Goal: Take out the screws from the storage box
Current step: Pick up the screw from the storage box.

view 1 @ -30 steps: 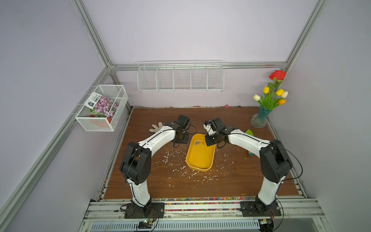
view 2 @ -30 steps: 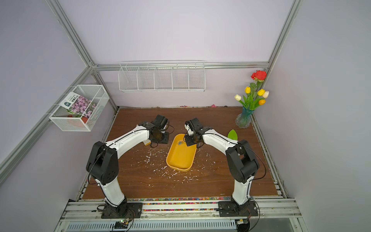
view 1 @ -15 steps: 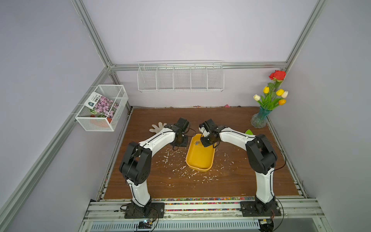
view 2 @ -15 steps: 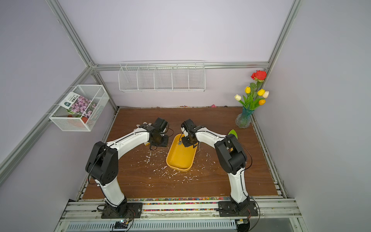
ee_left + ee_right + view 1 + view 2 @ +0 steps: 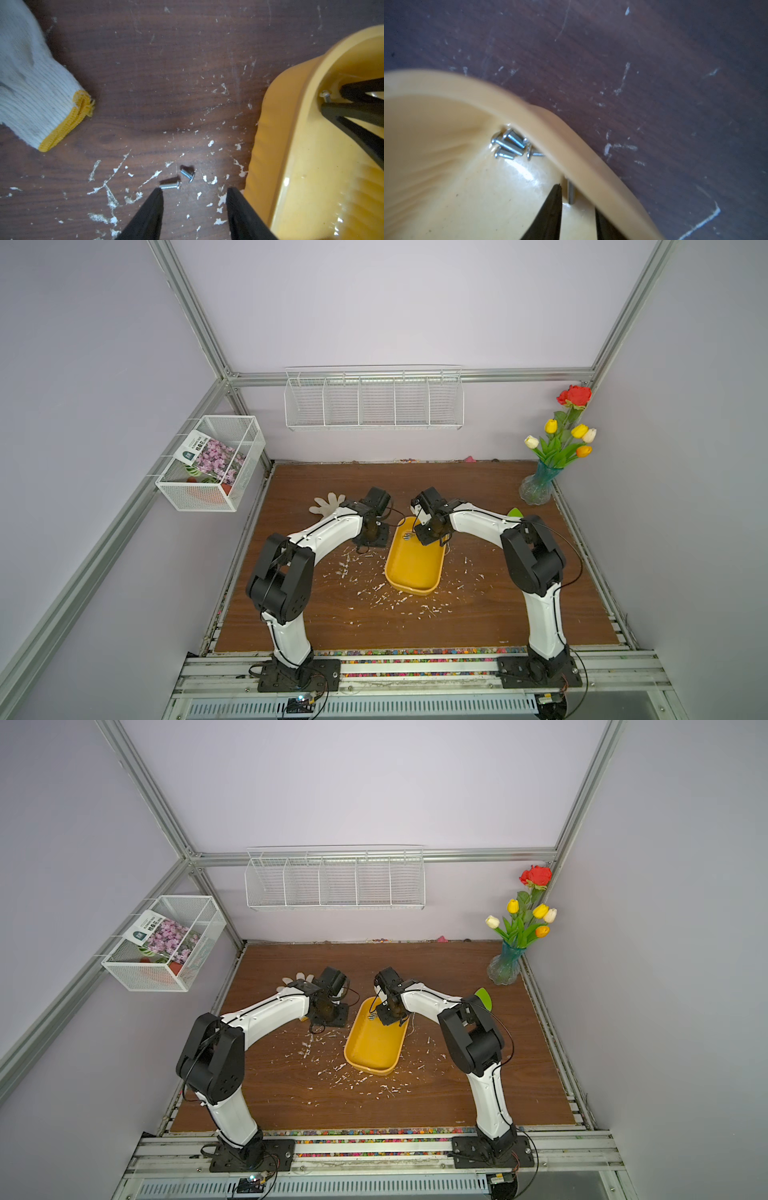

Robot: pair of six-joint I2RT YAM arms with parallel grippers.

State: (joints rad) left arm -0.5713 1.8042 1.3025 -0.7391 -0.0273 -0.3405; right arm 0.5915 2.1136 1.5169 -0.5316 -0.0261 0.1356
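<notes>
A small cluster of tiny silvery metal screws [image 5: 508, 145] lies inside the shallow yellow plastic storage box [image 5: 436, 176], packed into a rounded corner against its wall. In both top views the screws [image 5: 408, 536] [image 5: 372, 1017] show as a small dark patch at the upper end of the storage box [image 5: 413, 572] [image 5: 374, 1052]. The box sits mid-frame with its long side running up and down.

A single screw [image 5: 571, 193] lies apart from the cluster on the box floor, close to the wall. It sits between the two black fingers of the right gripper [image 5: 578, 199]. The jaws stand apart and are not clamped on it. One finger is just beside the screw and the other is partly hidden behind the rim.

The left gripper [image 5: 194, 190] hangs low outside the box, over the dark brown wooden table [image 5: 166, 62]. Its jaws are apart and empty. Two loose screws [image 5: 170, 186] lie on the table just past its fingertips, one right at a fingertip and the other screw [image 5: 188, 174] just beyond it.

White flecks of debris [image 5: 374, 589] are scattered around the box. A white knitted glove with a yellow cuff [image 5: 31, 83] [image 5: 328, 504] lies to the upper left of the box. A glass vase of flowers [image 5: 540, 489] stands at the table's right edge. White wire baskets [image 5: 374, 406] hang on the walls.
</notes>
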